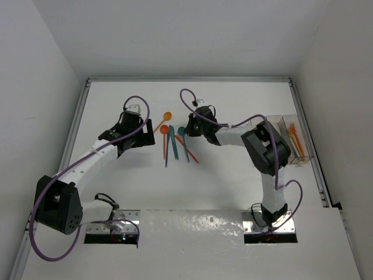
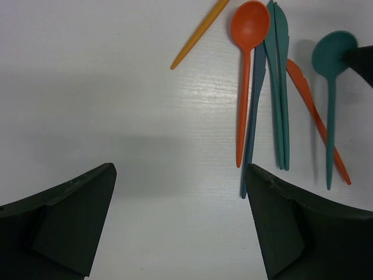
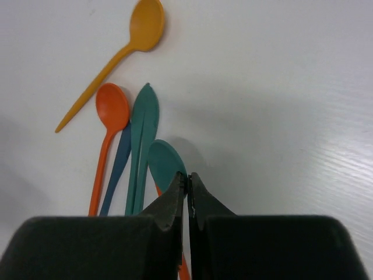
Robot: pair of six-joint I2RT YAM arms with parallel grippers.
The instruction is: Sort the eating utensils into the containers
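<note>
1. Utensils lie clustered mid-table: an orange spoon, a blue piece, two teal pieces and a teal spoon side by side, with a yellow-orange spoon just apart.
2. We find the right gripper clenched, tips at the teal spoon's bowl. We cannot tell whether it pinches it.
3. We see the left gripper released, spread wide over bare table beside the cluster.
4. Clear containers at the right edge hold orange utensils.

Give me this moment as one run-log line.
left gripper open above table | right gripper shut, tips at teal spoon bowl, hold unclear | other utensils loose on table | containers hold orange pieces
</note>
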